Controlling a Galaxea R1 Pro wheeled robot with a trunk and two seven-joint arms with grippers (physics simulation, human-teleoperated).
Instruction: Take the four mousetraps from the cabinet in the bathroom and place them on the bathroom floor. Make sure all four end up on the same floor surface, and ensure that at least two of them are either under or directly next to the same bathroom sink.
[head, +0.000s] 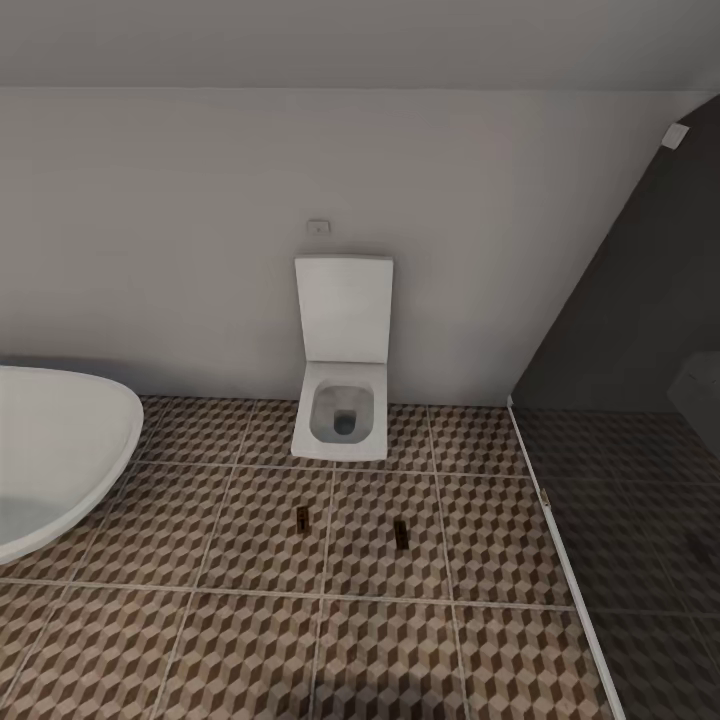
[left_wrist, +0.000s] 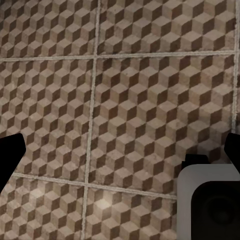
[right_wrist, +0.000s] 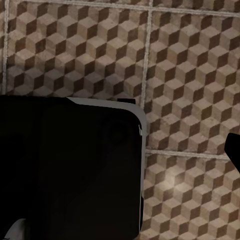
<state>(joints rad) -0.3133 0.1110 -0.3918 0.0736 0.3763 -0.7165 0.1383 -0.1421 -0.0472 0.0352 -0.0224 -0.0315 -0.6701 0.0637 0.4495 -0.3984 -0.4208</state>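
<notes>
Below your head camera, bathroom floor (head: 250, 640) tiles run up to two mousetraps (head: 302, 517) (head: 401, 532) lying flat before the toilet (head: 343, 400) (its bowl holds nothing); the bathtub (head: 60, 450) sits left. Both grippers' fingers are spread wide.

Two small flat dark-and-tan mousetraps lie on the brown-and-beige cube-patterned tile floor (head: 250, 620): one to the left (head: 302, 517), one to the right (head: 401, 532), both near the toilet's front. One white square ceramic toilet (head: 343, 400) stands at the far wall. One white rounded bathtub (head: 60, 450) sits at left. One dark glass panel (head: 640, 300) stands at right.
</notes>
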